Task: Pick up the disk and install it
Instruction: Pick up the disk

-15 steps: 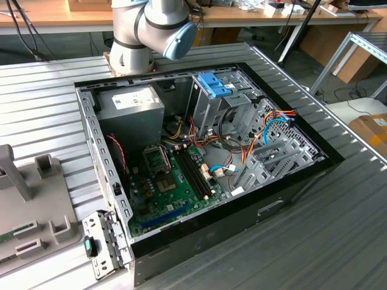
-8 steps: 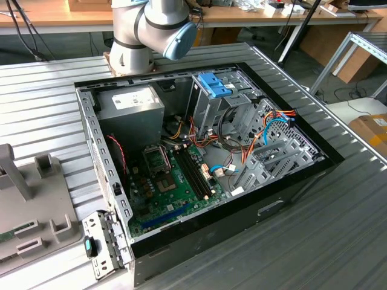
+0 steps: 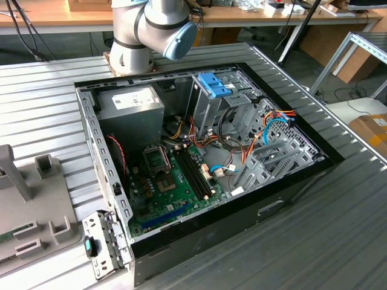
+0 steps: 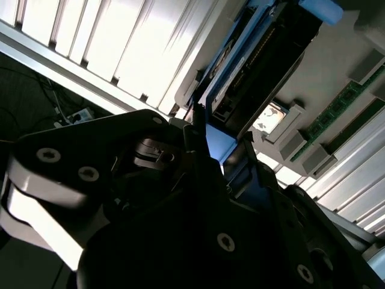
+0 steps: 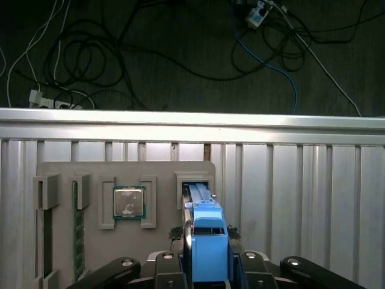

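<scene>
The disk [image 5: 207,241] stands on edge in a slot of the grey fixture [image 5: 90,171], its blue plastic carrier facing up. In the first wrist view my gripper [image 5: 207,236] straddles the carrier, its dark fingers [image 5: 180,241] pressed close against both sides. The second wrist view has the disk [image 4: 252,60] running away from the gripper [image 4: 219,143], with the blue edge held between the jaws. In the exterior view the open computer case [image 3: 199,151] lies on the table, and the arm [image 3: 151,27] reaches out of the picture at the top.
The fixture also holds a processor chip [image 5: 129,202] and a memory stick [image 5: 77,229]. Cables lie on the floor beyond the table edge [image 5: 192,123]. Inside the case are a grey power supply box [image 3: 130,106], a green motherboard [image 3: 169,181] and a drive cage with a blue bracket [image 3: 214,84].
</scene>
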Tool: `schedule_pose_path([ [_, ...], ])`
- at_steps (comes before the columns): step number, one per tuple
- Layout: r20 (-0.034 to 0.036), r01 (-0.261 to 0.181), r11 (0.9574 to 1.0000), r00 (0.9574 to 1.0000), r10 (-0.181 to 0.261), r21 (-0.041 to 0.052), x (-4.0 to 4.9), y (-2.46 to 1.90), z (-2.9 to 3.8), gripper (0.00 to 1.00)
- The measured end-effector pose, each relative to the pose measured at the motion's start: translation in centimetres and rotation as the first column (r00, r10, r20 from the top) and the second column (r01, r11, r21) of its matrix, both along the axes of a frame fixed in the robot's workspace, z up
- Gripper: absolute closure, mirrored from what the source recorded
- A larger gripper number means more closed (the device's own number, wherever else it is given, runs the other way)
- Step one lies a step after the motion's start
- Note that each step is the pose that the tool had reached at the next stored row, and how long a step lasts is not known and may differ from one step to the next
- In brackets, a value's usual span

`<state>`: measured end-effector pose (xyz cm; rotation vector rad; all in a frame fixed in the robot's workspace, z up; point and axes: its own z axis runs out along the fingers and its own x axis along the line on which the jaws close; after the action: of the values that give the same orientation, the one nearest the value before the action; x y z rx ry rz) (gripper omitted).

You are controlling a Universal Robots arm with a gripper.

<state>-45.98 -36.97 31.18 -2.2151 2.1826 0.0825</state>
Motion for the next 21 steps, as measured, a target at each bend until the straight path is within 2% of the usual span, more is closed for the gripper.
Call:
schedule_pose_path([
  [6,0.0000,0.000,1.0000,1.0000,0.000,0.0000,0.00,0.00,0.68,0.64],
  [21,0.0001,0.000,1.0000,1.0000,0.000,0.0000,0.00,0.00,0.75,0.64],
])
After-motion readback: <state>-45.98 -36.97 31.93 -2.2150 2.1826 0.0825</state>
